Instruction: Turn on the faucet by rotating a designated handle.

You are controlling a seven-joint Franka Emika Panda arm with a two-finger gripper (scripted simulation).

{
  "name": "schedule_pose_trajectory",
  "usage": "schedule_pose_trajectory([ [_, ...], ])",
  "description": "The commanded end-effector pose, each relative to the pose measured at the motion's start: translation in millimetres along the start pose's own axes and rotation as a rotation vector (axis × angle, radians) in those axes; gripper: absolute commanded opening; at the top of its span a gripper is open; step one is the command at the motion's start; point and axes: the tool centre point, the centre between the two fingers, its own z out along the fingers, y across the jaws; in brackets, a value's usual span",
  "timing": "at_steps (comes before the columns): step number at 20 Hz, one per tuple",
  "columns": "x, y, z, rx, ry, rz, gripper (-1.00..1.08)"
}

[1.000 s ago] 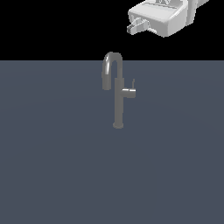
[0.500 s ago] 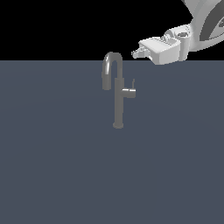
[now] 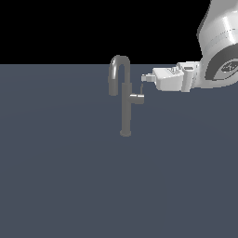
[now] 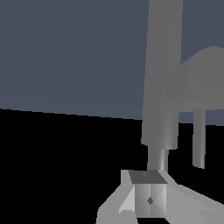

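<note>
The faucet (image 3: 125, 114) stands upright on the dark grey floor, its gooseneck spout (image 3: 119, 62) curving toward the exterior view's left. The handle (image 3: 136, 98) is a short stub on the column's right side, with a thin lever (image 3: 142, 89) rising from its end. My gripper (image 3: 147, 78) lies level, pointing left, with its tips just above and right of the lever's top. Its fingers look pressed together with nothing between them. I cannot tell whether they touch the lever. In the wrist view the shut fingertips (image 4: 148, 197) sit close to the faucet column (image 4: 164, 65), the handle stub (image 4: 194, 85) and the lever (image 4: 199, 140).
A flat dark grey floor (image 3: 69, 176) spreads around the faucet, with a black background beyond it. The white arm (image 3: 221, 51) comes in from the exterior view's upper right.
The gripper has come down and slightly to the exterior view's right, from the top edge to just beside the lever's top. The faucet and handle look unchanged.
</note>
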Motion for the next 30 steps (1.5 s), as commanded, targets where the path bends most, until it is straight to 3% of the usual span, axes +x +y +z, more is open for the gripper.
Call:
schedule_pose_trajectory([
  [1, 11.4, -1.3, 0.9, 0.036, -0.028, 0.034, -1.00],
  [9, 30.4, -1.7, 3.5, 0.093, -0.072, 0.090, -1.00],
  [20, 28.2, -1.6, 4.1, 0.087, -0.068, 0.083, -1.00],
  [30, 16.7, 15.5, 4.7, 0.087, -0.068, 0.083, -1.00],
])
